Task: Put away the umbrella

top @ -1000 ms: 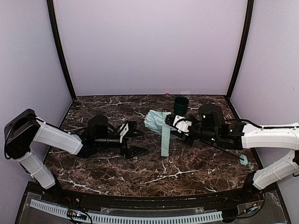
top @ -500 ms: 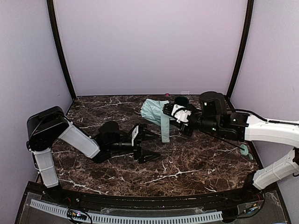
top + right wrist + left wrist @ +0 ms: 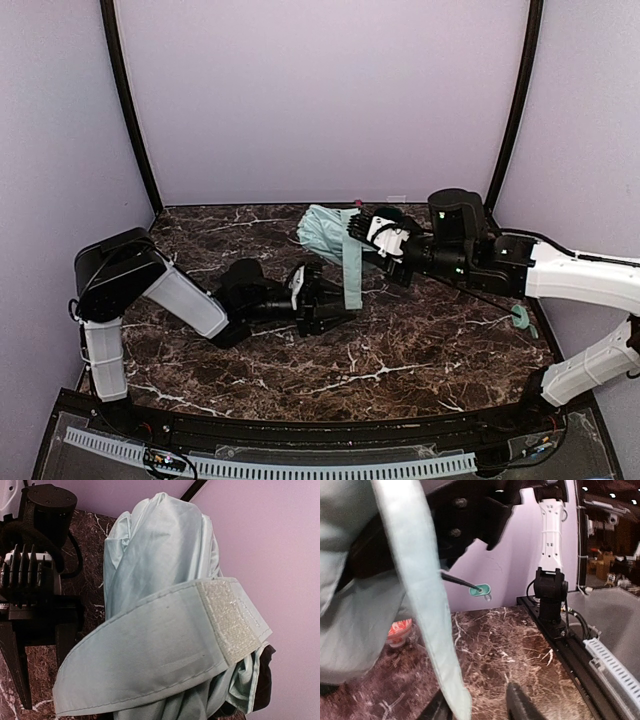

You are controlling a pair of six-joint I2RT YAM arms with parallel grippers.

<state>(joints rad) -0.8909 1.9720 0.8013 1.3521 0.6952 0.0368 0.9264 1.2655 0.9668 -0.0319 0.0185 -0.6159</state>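
The umbrella (image 3: 322, 232) is folded, its pale mint canopy bunched and lifted off the table. My right gripper (image 3: 375, 238) is shut on the bunched canopy; its fingers are hidden in the right wrist view, which the canopy (image 3: 160, 545) fills. The closing strap (image 3: 352, 272) hangs straight down, its velcro patch (image 3: 232, 620) showing. The thin black shaft (image 3: 457, 581) runs back to the mint handle (image 3: 520, 318) near the right edge. My left gripper (image 3: 335, 303) is held above the table at the strap's bottom end (image 3: 456, 697), which hangs between its parted fingers, close to the left one.
The marble table (image 3: 400, 360) is walled in purple on three sides. A small pink thing (image 3: 357, 203) sits at the back wall. A red-and-white object (image 3: 399, 630) stands behind the canopy. The right arm's base (image 3: 550, 600) is bolted at the table's edge.
My left arm has reached right across the table to the hanging strap, and its jaws have narrowed. The right gripper has lifted the umbrella up and back a little.
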